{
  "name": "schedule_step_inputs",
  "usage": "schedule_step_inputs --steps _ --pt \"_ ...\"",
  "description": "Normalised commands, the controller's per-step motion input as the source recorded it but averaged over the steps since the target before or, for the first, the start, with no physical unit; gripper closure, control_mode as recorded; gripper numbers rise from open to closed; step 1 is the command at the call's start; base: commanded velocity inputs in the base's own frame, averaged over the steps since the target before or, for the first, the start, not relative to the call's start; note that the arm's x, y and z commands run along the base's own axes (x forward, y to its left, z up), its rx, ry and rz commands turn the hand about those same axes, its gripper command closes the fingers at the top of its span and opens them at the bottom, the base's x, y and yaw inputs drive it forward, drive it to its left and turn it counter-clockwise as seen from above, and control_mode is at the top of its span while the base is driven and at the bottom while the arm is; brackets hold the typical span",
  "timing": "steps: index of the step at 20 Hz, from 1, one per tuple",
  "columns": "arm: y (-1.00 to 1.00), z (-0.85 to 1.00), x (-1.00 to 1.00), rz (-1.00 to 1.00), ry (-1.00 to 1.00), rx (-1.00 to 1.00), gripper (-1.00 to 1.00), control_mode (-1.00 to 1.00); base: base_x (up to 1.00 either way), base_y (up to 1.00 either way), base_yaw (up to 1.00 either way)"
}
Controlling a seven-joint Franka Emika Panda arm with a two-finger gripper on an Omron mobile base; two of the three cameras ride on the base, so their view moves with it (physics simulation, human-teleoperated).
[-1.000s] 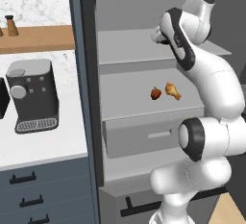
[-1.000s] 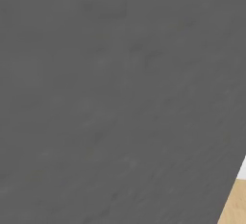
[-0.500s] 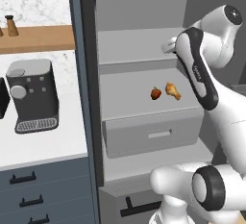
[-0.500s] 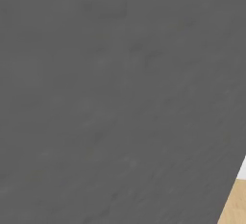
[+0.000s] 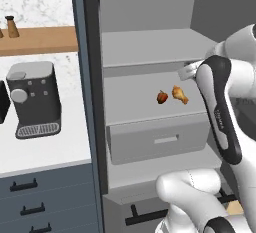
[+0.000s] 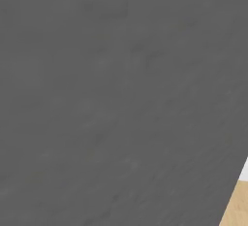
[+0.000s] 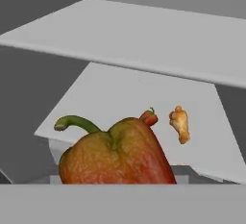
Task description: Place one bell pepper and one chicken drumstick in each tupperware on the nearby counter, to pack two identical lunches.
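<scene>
A: Bell pepper [image 7: 115, 153] up close in the hand view, red-orange, green stem curling left. Sits right at the claw. Held?

B: Looks so; it sits at the foot of that view. Fingertips hidden behind it, so cannot tell how wide the claw stands.

A: Second bell pepper [image 5: 162, 97]?

B: On the middle fridge shelf [image 5: 135, 102], small, dark red. Chicken drumstick [image 5: 180, 94] lies just beside it to the right, apart, golden-orange. In the hand view, that pair shows beyond the near pepper.

A: Surroundings?

B: Open fridge, grey drawer [image 5: 160, 142] under the shelf, another shelf above. White arm [image 5: 220, 107] reaches in from the right. Left: white table [image 5: 45, 147] carrying a dark coffee machine [image 5: 32, 99]; wooden wall shelf [image 5: 40, 39] above.
</scene>
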Motion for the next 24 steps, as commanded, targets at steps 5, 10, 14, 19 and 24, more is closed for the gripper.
schedule_step_inputs --steps 5,10,14,19,24 --pt "0.05 -0.57 -1.0 -0.01 0.39 -0.15 1.0 -1.0 0.0 0.0 0.0" --pt "0.23 -0.43 -0.73 0.0 0.33 -0.04 1.0 -1.0 0.0 0.0 0.0" --pt "0.1 -0.1 -0.14 0.0 0.08 0.0 1.0 1.0 -0.74 0.45 0.0" --pt "0.0 0.0 0.0 0.0 0.0 0.0 1.0 1.0 -0.9 0.98 -0.01" --pt "0.0 0.0 0.0 0.0 0.0 0.0 1.0 1.0 -0.19 1.0 0.0"
